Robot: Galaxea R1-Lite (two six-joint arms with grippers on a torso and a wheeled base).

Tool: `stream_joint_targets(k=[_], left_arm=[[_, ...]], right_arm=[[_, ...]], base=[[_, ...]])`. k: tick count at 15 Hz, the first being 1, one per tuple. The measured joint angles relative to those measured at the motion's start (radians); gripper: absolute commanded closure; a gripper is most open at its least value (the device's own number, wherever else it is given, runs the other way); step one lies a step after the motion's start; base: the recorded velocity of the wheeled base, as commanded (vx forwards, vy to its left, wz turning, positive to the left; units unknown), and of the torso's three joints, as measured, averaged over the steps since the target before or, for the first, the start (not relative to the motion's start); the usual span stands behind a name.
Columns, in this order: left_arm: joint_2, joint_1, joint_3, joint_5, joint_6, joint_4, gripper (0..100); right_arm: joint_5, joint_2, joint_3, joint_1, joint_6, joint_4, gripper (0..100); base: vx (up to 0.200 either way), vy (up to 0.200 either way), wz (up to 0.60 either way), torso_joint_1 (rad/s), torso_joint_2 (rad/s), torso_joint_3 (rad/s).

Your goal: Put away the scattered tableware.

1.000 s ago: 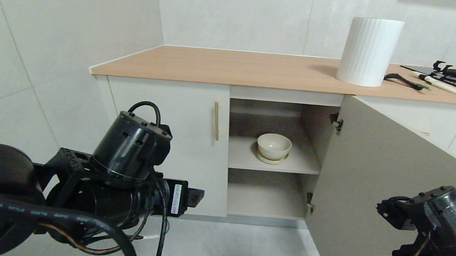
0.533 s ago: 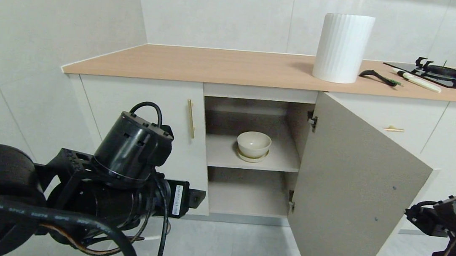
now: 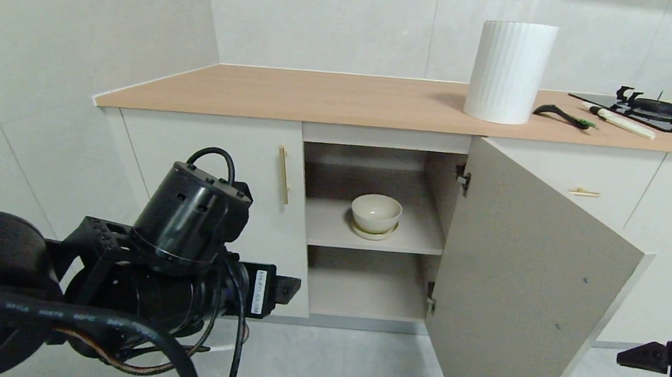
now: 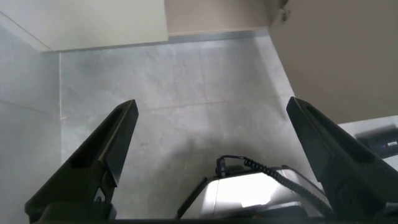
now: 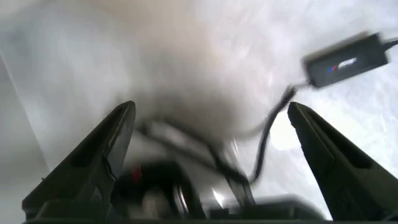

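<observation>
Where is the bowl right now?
Head view, centre: the bowl sits on a small plate on the upper shelf of the open cabinet, left of the swung-out door.

wooden worktop [image 3: 320,96]: white ribbed canister [image 3: 509,71] upright, black-handled tool [image 3: 559,114] just beside it, cream-handled utensil [image 3: 622,122] lying partly onto the gas hob [image 3: 662,110]. open cabinet, upper shelf [image 3: 332,225]: saucer [image 3: 372,235] with bowl [image 3: 376,212] on it.
</observation>
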Motion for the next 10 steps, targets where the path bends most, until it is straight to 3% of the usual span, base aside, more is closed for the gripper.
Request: stream_joint_targets(k=[5, 10], left_arm=[[-0.010, -0.001, -0.003, 0.000, 0.000, -0.002, 0], [-0.012, 0.001, -0.006, 0.000, 0.001, -0.003, 0]], right_arm=[[0.002, 0.054, -0.008, -0.157, 0.001, -0.265, 0], [0.013, 0.180, -0.076, -0.143, 0.002, -0.347, 0]], base=[[0.000, 0.000, 0.00, 0.000, 0.00, 0.000], [0.000, 0.000, 0.00, 0.000, 0.00, 0.000]])
